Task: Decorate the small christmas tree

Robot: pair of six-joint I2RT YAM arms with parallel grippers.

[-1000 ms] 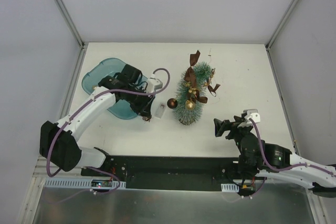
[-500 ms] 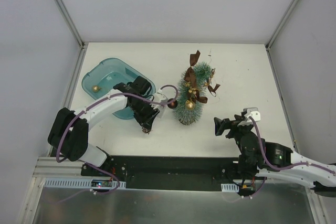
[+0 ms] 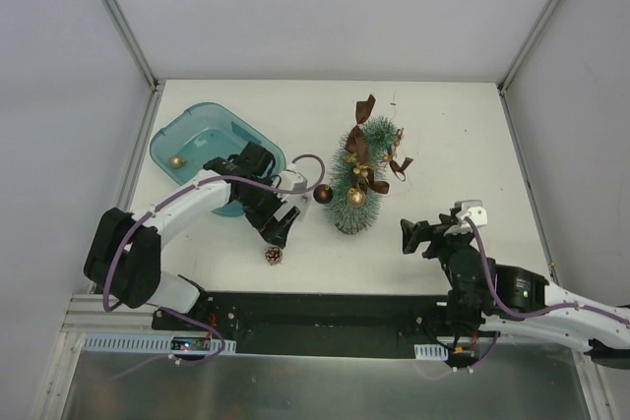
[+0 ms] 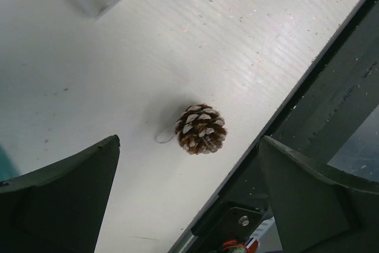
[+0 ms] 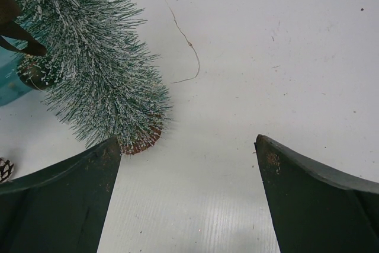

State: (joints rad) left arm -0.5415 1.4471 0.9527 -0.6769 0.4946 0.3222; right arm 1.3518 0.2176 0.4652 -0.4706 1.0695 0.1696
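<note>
The small christmas tree [image 3: 356,184] stands mid-table, hung with brown bows, gold balls and a dark brown ball [image 3: 322,193]. In the right wrist view the tree [image 5: 98,69] fills the upper left, its brown base [image 5: 142,139] showing. A frosted pine cone [image 3: 274,255] lies on the table near the front edge, left of the tree. My left gripper [image 3: 280,233] hovers just above it, open, and the pine cone [image 4: 201,128] lies loose between the spread fingers of the left gripper [image 4: 188,144]. My right gripper [image 3: 411,238] is open and empty, right of the tree; its fingers [image 5: 71,199] frame bare table.
A teal tray [image 3: 197,127] at the back left holds a gold ball [image 3: 176,160]. A black rail [image 4: 331,105] runs along the table's front edge, close to the pine cone. A thin loose wire [image 5: 185,39] lies right of the tree.
My left gripper has opened and let go of the pine cone, which now lies on the table near the front edge. The right arm has not moved.
</note>
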